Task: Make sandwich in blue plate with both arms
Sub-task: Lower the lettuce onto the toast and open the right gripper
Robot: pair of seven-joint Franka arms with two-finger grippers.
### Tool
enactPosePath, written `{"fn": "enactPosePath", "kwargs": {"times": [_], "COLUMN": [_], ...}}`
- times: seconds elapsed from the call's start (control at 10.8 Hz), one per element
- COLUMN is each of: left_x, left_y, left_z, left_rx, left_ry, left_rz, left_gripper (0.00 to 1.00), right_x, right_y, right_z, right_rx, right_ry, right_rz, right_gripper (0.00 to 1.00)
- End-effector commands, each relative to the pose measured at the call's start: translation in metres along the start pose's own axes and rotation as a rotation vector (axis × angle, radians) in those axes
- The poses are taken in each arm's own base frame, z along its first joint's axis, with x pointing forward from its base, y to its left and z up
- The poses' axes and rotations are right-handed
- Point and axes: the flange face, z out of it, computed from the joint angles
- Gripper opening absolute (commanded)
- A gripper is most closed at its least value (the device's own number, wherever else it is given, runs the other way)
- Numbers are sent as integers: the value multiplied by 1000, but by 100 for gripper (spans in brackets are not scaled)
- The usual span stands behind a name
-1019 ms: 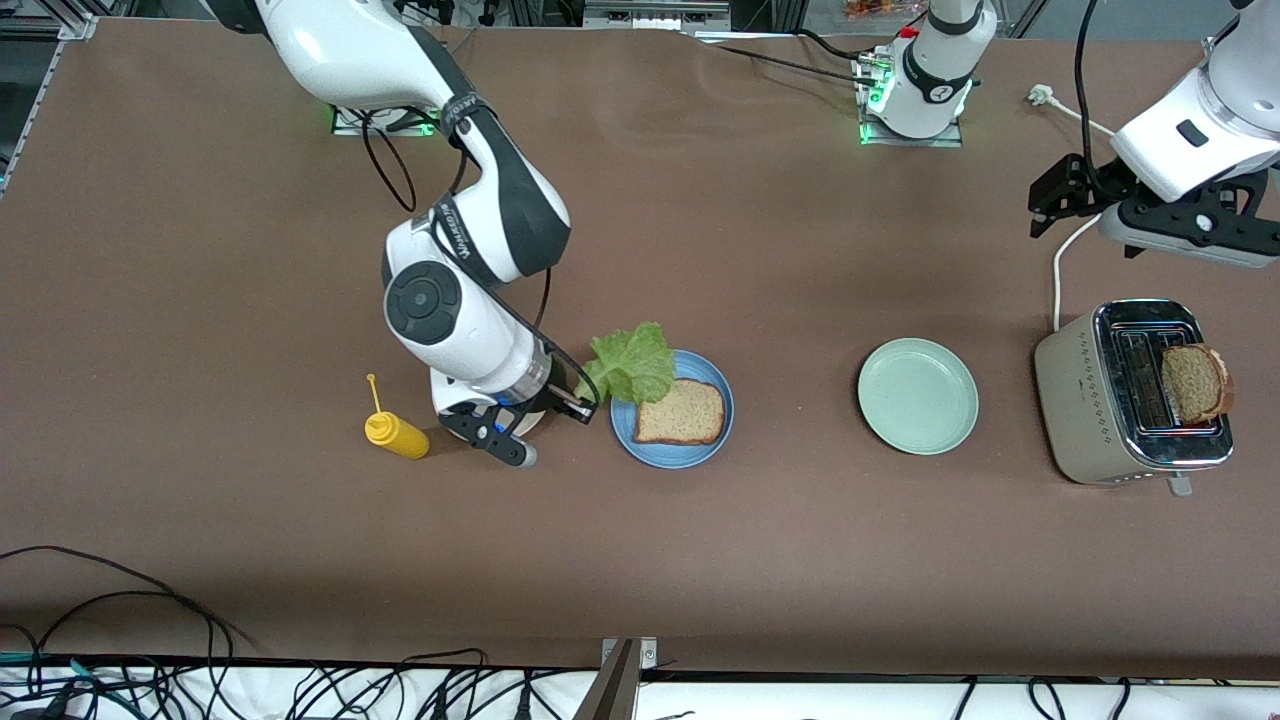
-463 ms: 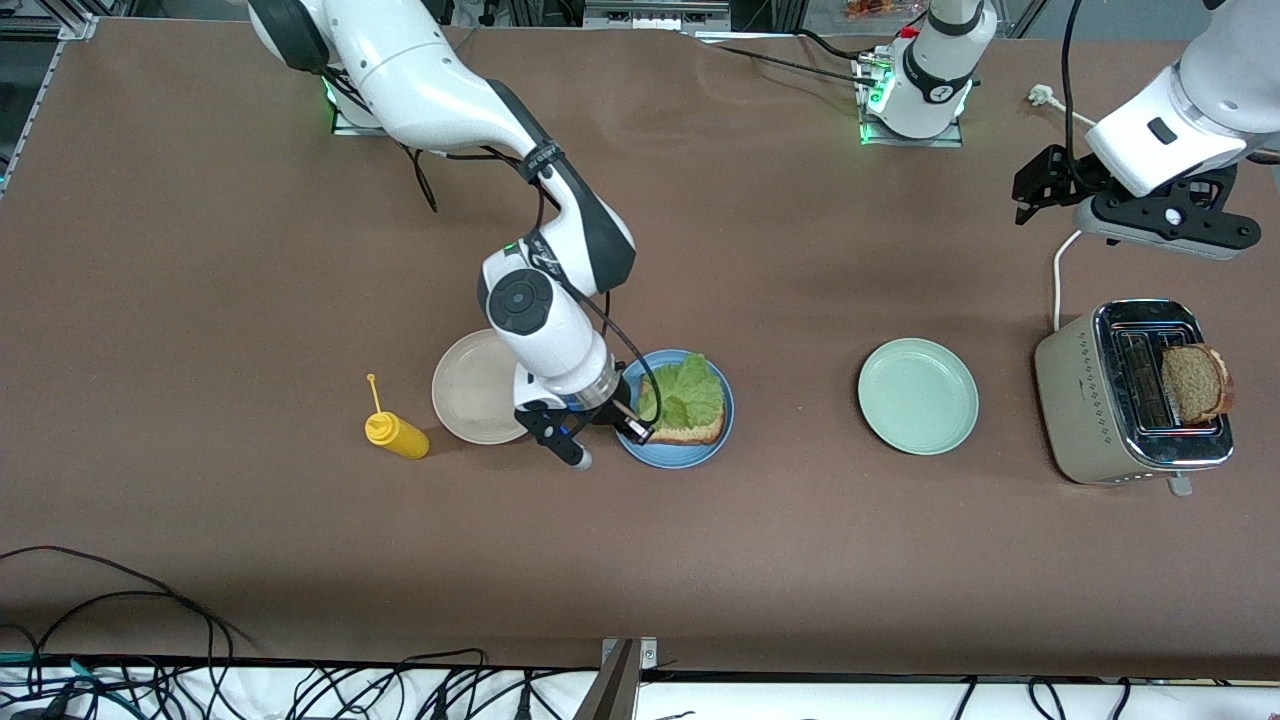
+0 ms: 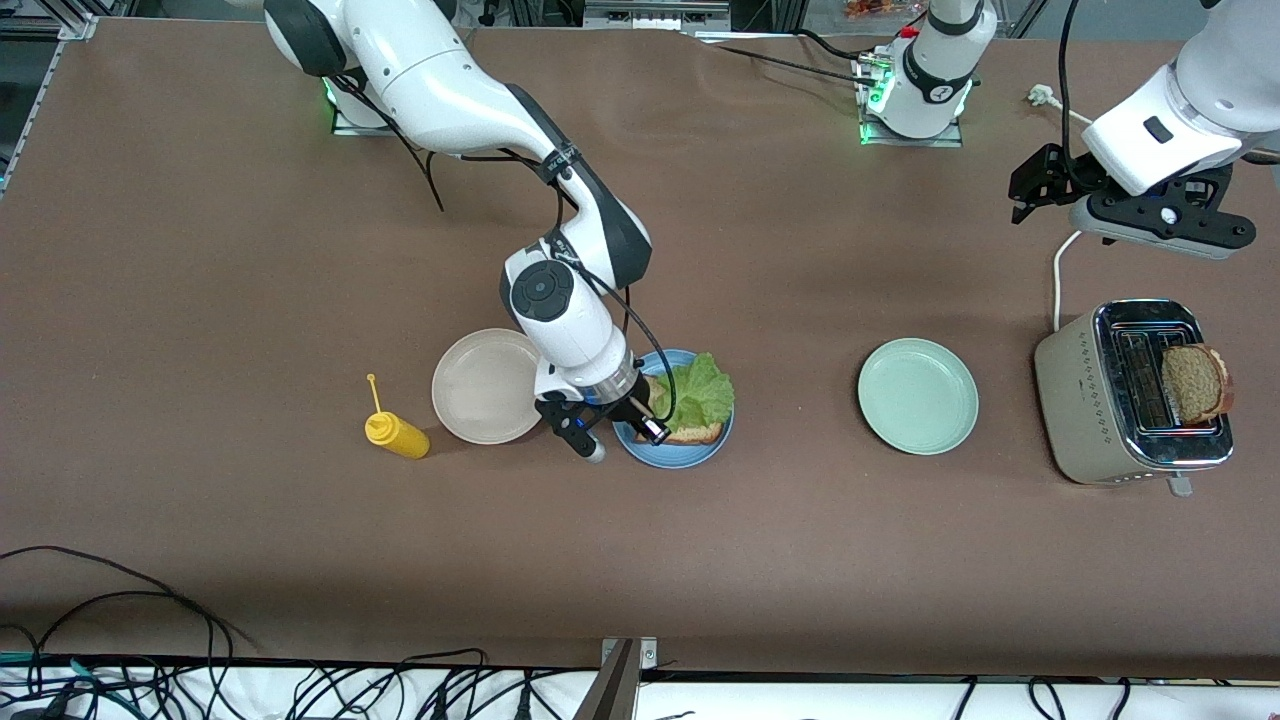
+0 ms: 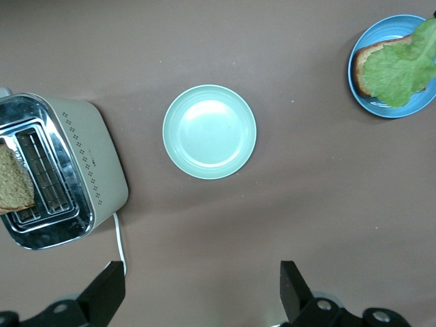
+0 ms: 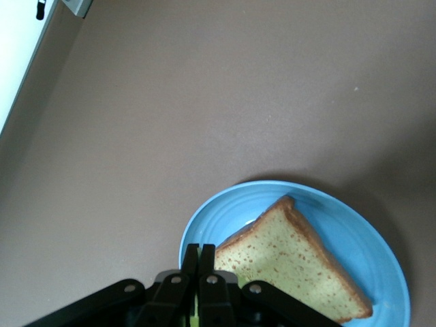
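Your right claw (image 3: 652, 408) sits low over the blue plate (image 3: 680, 455), pinched shut on the lettuce (image 3: 700, 392) draped across the bread slice (image 3: 697, 433); the second slice (image 3: 1192, 383) stands in the toaster (image 3: 1095, 405), off to one side of your left claw (image 3: 1030, 190), which hangs wide and is nearer; no readable writing.

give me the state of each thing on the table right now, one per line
blue plate: holds a bread slice with lettuce on top
lettuce leaf: on the bread, pinched by the right gripper
right gripper: shut on the lettuce, over the blue plate
left gripper: open, waiting up in the air
toaster: second bread slice sticking out of a slot
mint-green plate: bare
cream plate: bare
mustard bottle: standing upright
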Motion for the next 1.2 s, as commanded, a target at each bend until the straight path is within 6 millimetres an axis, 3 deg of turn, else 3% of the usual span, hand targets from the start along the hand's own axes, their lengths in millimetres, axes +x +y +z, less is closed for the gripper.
{"fn": "enactPosePath", "kwargs": {"times": [0.0, 0.28, 0.46, 0.93, 1.02, 1.11], "left_x": [-7, -6, -2, -3, -2, -2], "left_y": [-3, -6, -9, -18, -18, -18], "left_z": [-6, -5, -4, -5, -5, -5], "left_rx": [-46, -50, -53, -57, -63, -69], "left_ry": [6, 4, 4, 6, 8, 9], "left_rz": [-25, -62, -65, -77, -77, -78], "left_gripper": [100, 100, 100, 100, 100, 100], "right_x": [-24, -27, -16, -6, 9, 38], "right_y": [-1, 2, 2, 5, 6, 11], "right_z": [19, 24, 22, 18, 6, -19], "right_rx": [30, 18, 11, -35, -86, -138], "right_ry": [-1, 12, 49, 77, 57, 31], "right_rz": [36, -4, -65, -228, -329, -405], "right_gripper": [0, 0, 100, 100, 100, 100]}}
